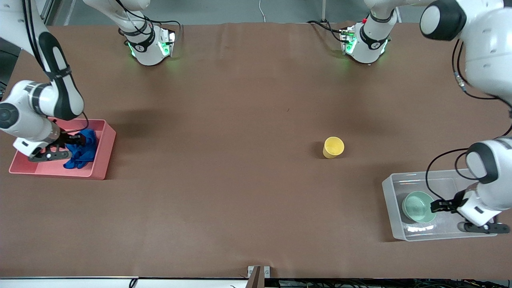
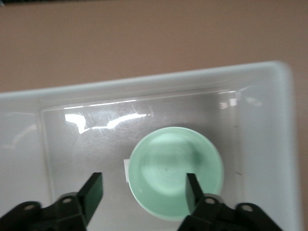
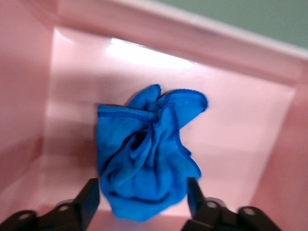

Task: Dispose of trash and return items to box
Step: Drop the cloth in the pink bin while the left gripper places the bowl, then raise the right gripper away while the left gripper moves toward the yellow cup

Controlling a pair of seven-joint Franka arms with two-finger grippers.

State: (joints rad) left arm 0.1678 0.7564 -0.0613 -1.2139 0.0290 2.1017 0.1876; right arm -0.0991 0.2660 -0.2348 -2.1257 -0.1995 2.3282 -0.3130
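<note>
1. Front view: yellow cup (image 1: 333, 147) stands on the counter (image 1: 240, 180), between pink tub (image 1: 102, 158) and clear box (image 1: 390, 208).
2. Left wrist view: left claw (image 2: 144, 190) spread, gripping nothing, over the bowl (image 2: 175, 171) in the box (image 2: 144, 91).
3. Right wrist view: right claw (image 3: 143, 195) spread, empty, over the rag (image 3: 144, 159) in the tub (image 3: 240, 144).

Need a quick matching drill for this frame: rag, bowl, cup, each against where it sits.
Things:
1. blue rag
2. mint-green bowl
3. yellow cup

Places:
A. on the bare table, in neither tub
B. in the pink tub, under the right gripper
C. in the clear tub, under the left gripper

Pairs: 1-B, 2-C, 3-A
</note>
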